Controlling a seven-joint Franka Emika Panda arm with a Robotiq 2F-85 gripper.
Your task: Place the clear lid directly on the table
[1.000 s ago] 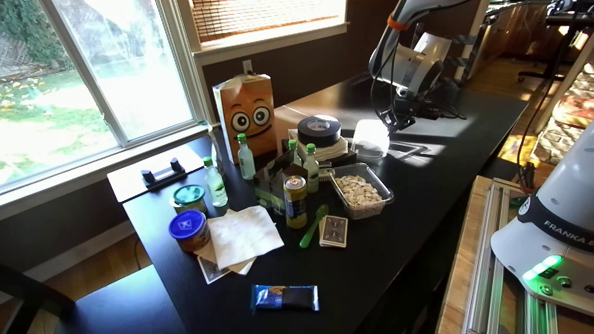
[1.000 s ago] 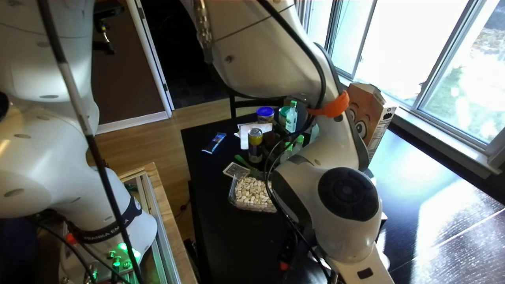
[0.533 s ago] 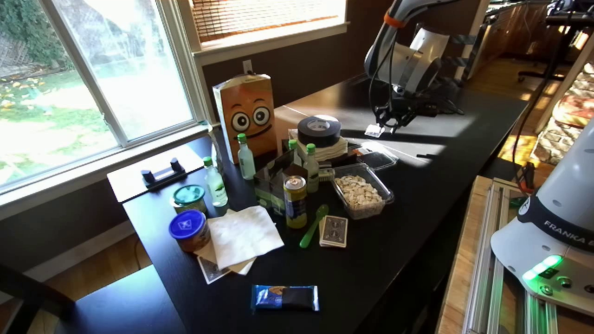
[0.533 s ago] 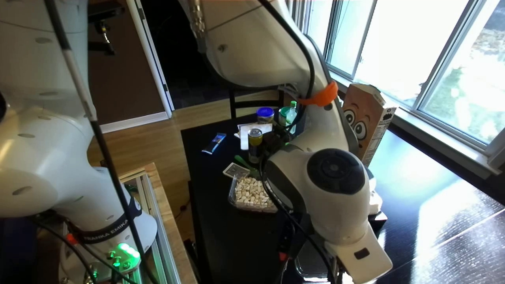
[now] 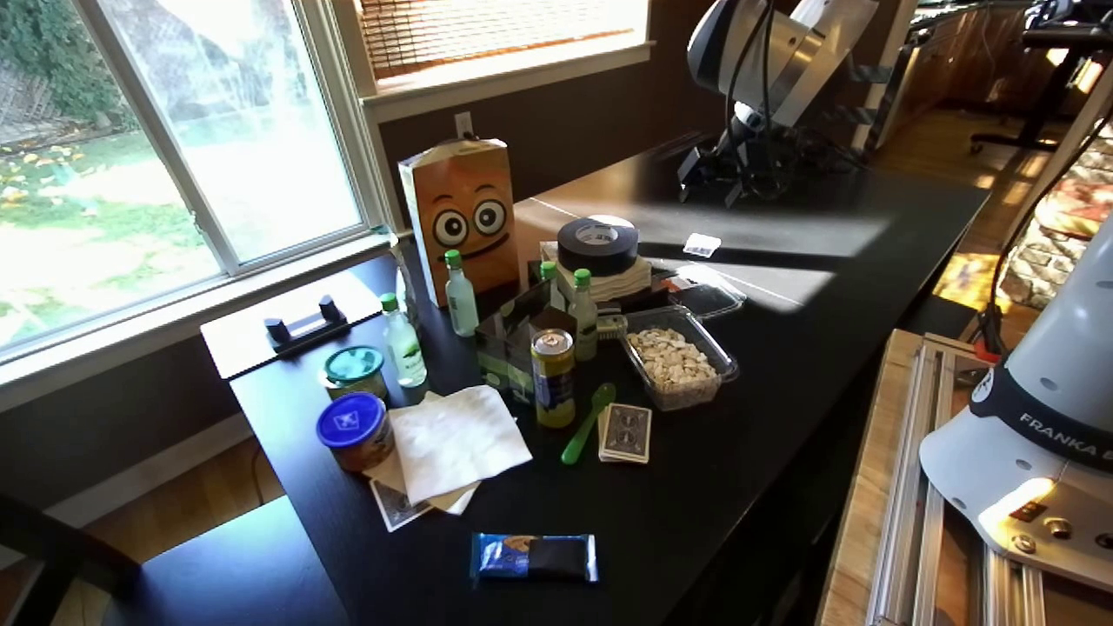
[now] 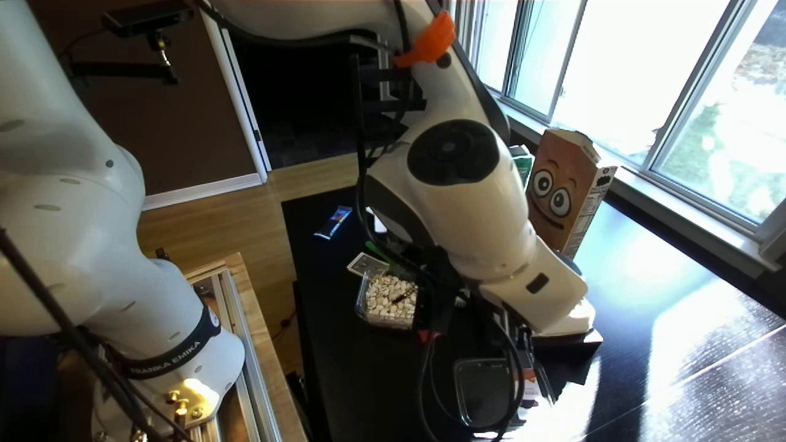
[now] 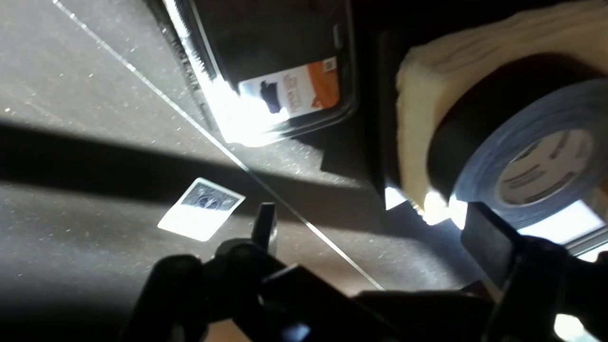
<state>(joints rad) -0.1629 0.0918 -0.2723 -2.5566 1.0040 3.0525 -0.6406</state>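
The clear lid [image 5: 715,294] lies flat on the dark table [image 5: 696,496], behind the tray of pale brownish food [image 5: 687,398]. It also shows in an exterior view as a see-through rectangle [image 6: 482,393]. Across the top of the wrist view the lid [image 7: 289,42] has sun glare on one corner and an orange-and-white label. My gripper [image 5: 709,187] hangs above the table, farther back than the lid and apart from it. In the wrist view the gripper [image 7: 373,230] is open, its fingers wide apart with only tabletop behind the gap. The arm hides the gripper's fingertips in an exterior view.
A tape roll [image 5: 597,244] on stacked napkins stands beside the lid, with green-capped bottles [image 5: 584,317] and a can [image 5: 554,378] nearer. A playing card [image 7: 202,209] lies close to the gripper. A tall orange box [image 5: 465,222] stands by the window.
A second ago the gripper held the lid standing on edge. The jaws have opened, the lid has come to lie flat, and the gripper has risen and moved back from it.
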